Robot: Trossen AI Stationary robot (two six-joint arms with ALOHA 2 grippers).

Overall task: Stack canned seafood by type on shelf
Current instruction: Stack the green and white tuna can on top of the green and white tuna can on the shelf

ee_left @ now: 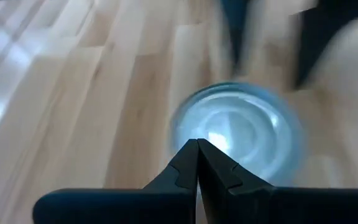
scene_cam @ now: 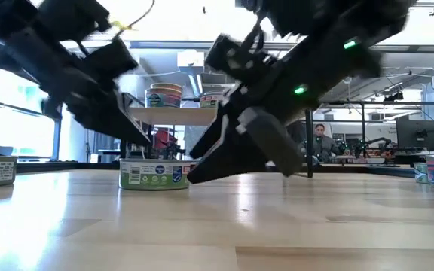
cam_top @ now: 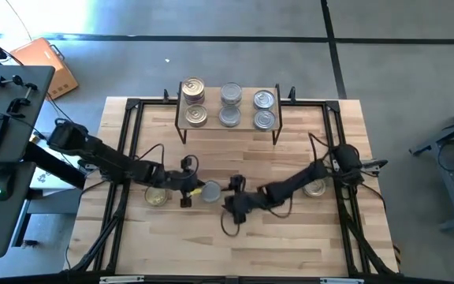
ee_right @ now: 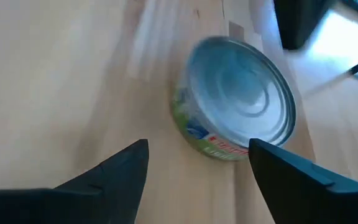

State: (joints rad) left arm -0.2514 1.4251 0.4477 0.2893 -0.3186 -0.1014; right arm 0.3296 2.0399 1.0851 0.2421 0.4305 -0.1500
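Observation:
A silvery-lidded tin with a green label (cam_top: 211,192) (scene_cam: 155,173) stands on the table's middle between my two grippers. My left gripper (cam_top: 198,189) (ee_left: 197,144) is shut, and its tips point slantwise down at the tin's lid (ee_left: 241,127) from the table's left. My right gripper (cam_top: 228,192) (ee_right: 197,146) is open on the tin's right side. The tin (ee_right: 238,99) lies ahead of its fingers, apart from them. The shelf (cam_top: 228,126) stands at the far middle and bears several tins on its top. Gold-lidded ones (cam_top: 193,89) are at its left. My left gripper's shut fingertips (ee_left: 191,155) stand at the left rim of the tin's lid (ee_left: 185,134), coming slantwise down from the table's left. I cannot tell whether they touch it. The tin stands flat on the table.
One more tin (cam_top: 157,196) stands on the table under my left arm, another (cam_top: 315,188) under my right arm. A black frame (cam_top: 132,110) runs round the tabletop. Bare wood lies toward the near edge (cam_top: 227,252). A person (scene_cam: 321,139) sits in the room beyond.

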